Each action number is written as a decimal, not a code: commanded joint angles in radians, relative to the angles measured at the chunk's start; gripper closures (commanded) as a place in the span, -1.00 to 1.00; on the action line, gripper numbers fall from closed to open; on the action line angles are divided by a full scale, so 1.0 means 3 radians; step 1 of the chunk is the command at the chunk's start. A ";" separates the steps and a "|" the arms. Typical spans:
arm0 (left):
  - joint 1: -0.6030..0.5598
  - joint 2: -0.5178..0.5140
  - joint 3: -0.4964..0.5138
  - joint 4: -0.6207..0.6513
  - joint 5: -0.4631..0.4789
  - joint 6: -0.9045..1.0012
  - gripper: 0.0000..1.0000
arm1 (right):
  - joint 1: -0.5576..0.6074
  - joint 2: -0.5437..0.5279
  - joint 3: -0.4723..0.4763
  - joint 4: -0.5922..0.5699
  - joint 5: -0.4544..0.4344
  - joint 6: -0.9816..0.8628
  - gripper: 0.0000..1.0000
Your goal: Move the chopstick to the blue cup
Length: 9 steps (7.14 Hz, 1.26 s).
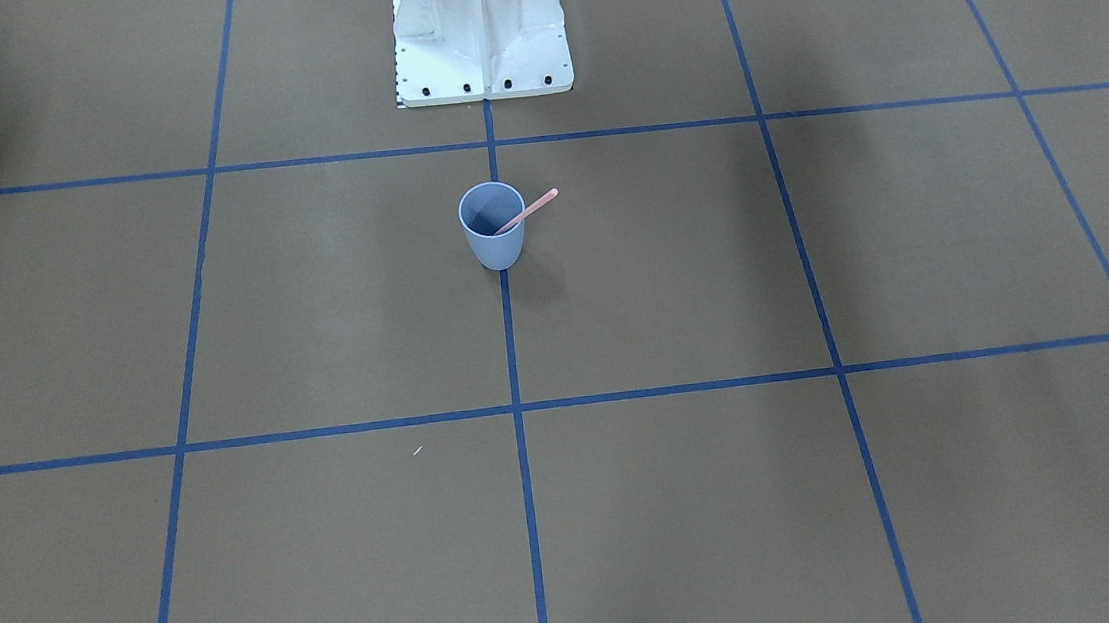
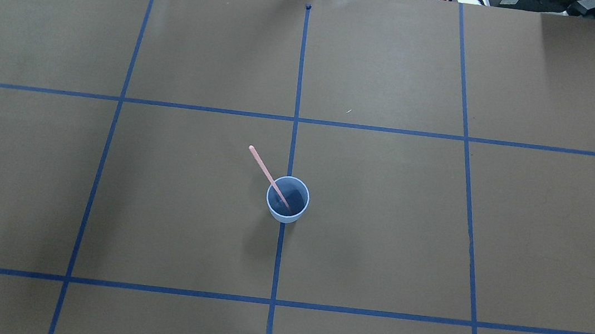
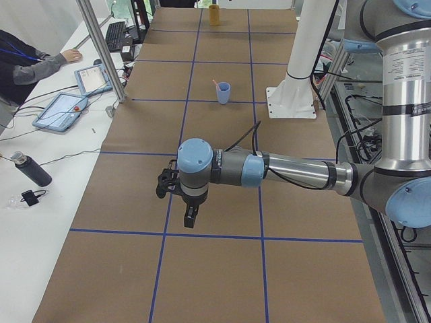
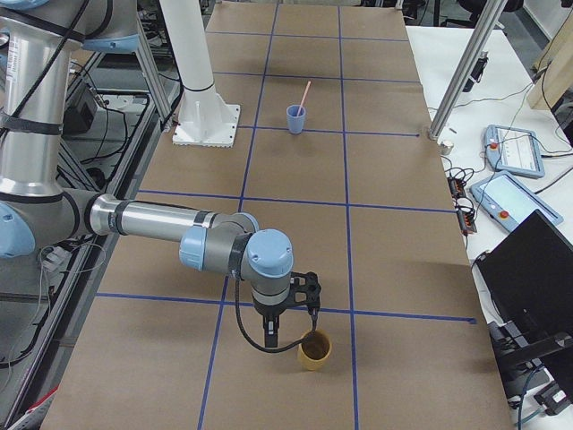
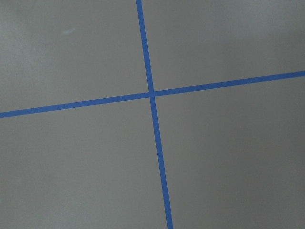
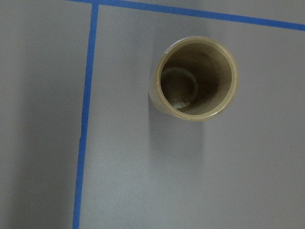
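The blue cup [image 1: 493,228] stands upright near the table's middle, on a blue tape line. One pale pink chopstick [image 1: 532,208] stands inside it and leans over the rim. Both also show in the overhead view: cup [image 2: 286,206], chopstick [image 2: 263,165]. My left gripper [image 3: 190,217] shows only in the exterior left view, far from the cup, above bare table; I cannot tell if it is open or shut. My right gripper [image 4: 271,339] shows only in the exterior right view, beside a tan cup; I cannot tell its state either.
An empty tan cup [image 6: 193,78] stands at the table's right end, also in the exterior right view [image 4: 314,349]. The white robot base [image 1: 480,32] stands behind the blue cup. An operator [image 3: 27,57], tablets [image 3: 60,111] and a bottle [image 3: 30,169] are at a side desk.
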 commanded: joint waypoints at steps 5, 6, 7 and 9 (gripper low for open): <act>0.0002 0.0077 -0.0003 0.0000 0.0000 0.0005 -0.97 | 0.0005 -0.0094 0.0035 0.0009 0.0002 0.0006 -1.00; 0.0002 0.0077 -0.0003 0.0000 0.0005 0.0005 -0.97 | 0.0000 -0.0089 0.0035 0.0009 0.0002 0.0006 -1.00; 0.0002 0.0077 0.0007 0.0000 0.0000 0.0000 -0.97 | 0.0000 -0.0094 0.0030 0.0009 0.0002 0.0006 -1.00; 0.0002 0.0077 0.0008 0.0000 0.0000 0.0005 -0.97 | 0.0005 -0.0114 0.0025 0.0009 0.0002 0.0001 -1.00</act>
